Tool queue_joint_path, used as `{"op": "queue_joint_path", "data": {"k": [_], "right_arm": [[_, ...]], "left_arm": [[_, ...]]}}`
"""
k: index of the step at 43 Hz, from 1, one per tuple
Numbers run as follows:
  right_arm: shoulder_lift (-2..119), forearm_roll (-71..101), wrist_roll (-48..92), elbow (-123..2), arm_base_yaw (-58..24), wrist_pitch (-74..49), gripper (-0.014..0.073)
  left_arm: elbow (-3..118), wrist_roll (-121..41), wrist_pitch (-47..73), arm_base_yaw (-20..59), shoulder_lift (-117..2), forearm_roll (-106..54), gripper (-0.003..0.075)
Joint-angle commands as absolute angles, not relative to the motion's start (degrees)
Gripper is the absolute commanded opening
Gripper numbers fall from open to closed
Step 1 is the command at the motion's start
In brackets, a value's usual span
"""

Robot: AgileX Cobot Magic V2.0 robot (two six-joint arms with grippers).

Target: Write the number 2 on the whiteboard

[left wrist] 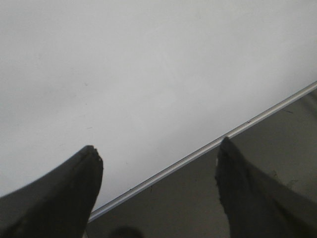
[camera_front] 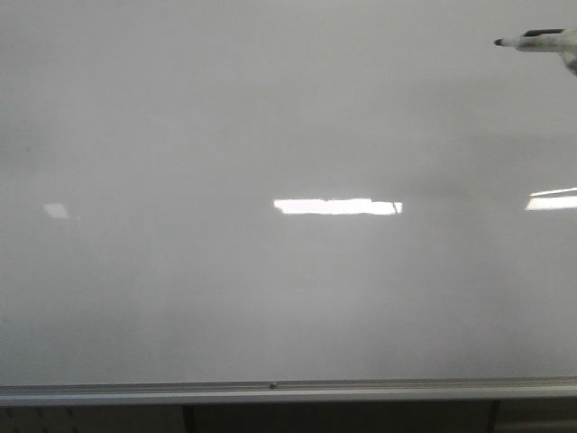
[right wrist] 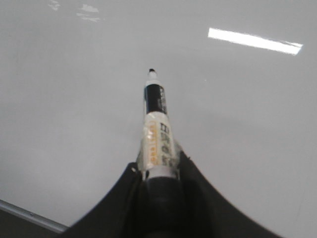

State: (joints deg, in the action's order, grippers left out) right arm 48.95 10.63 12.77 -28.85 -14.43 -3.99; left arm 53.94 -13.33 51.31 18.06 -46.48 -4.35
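The whiteboard (camera_front: 270,298) fills the front view, glossy pale grey, blank. No number 2 shows on it. A white marker with a black tip (camera_front: 532,41) enters at the top right of the front view. In the right wrist view my right gripper (right wrist: 158,166) is shut on the marker (right wrist: 157,129), tip (right wrist: 152,72) pointing at the board (right wrist: 74,124); I cannot tell if it touches. My left gripper (left wrist: 158,151) is open and empty over the board's lower frame edge (left wrist: 198,152).
The silver aluminium frame (camera_front: 288,391) runs along the board's near edge, with a darker surface (left wrist: 188,198) beyond it. Bright rectangular light reflections (camera_front: 338,207) lie on the board.
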Motion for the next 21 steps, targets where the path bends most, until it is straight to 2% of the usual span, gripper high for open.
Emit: {"op": "queue_joint_path", "data": {"k": [1, 21], "right_arm": [[52.1, 9.1, 13.2, -32.3, -15.4, 4.7, -0.0015], [68.9, 6.7, 13.5, -40.7, -15.4, 12.0, -0.0015]], "left_arm": [[55.4, -12.7, 47.4, 17.9, -46.3, -5.1, 0.0474], [55.4, -12.7, 46.6, 17.9, -46.3, -5.1, 0.0474]]}}
